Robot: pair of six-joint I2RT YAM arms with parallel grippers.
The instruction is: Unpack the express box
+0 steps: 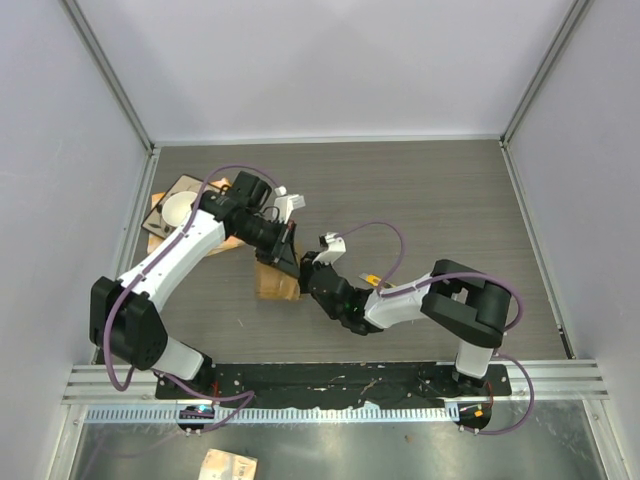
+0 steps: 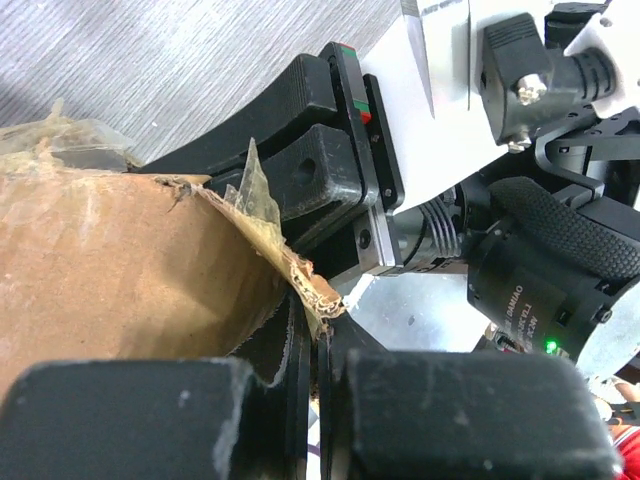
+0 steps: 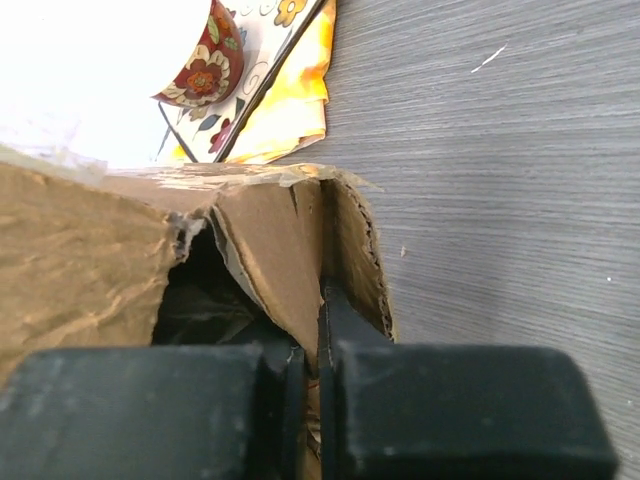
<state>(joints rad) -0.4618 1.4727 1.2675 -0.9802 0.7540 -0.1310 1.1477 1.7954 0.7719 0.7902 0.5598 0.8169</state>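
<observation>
The express box (image 1: 275,281) is a small brown cardboard box in the middle of the table, between both grippers. My left gripper (image 1: 287,252) is shut on the torn edge of a box flap (image 2: 300,275), with peeled tape beside it. My right gripper (image 1: 312,272) is shut on another flap of the box (image 3: 300,250) from the opposite side. In the right wrist view the box is torn open, with a dark hollow (image 3: 195,290) inside. The shipping label is hidden.
A tray with a white bowl (image 1: 178,207) lies on an orange cloth at the back left, its flowered print showing in the right wrist view (image 3: 250,60). A yellow item (image 1: 371,280) peeks from under the right arm. Metal frame posts and walls enclose the table.
</observation>
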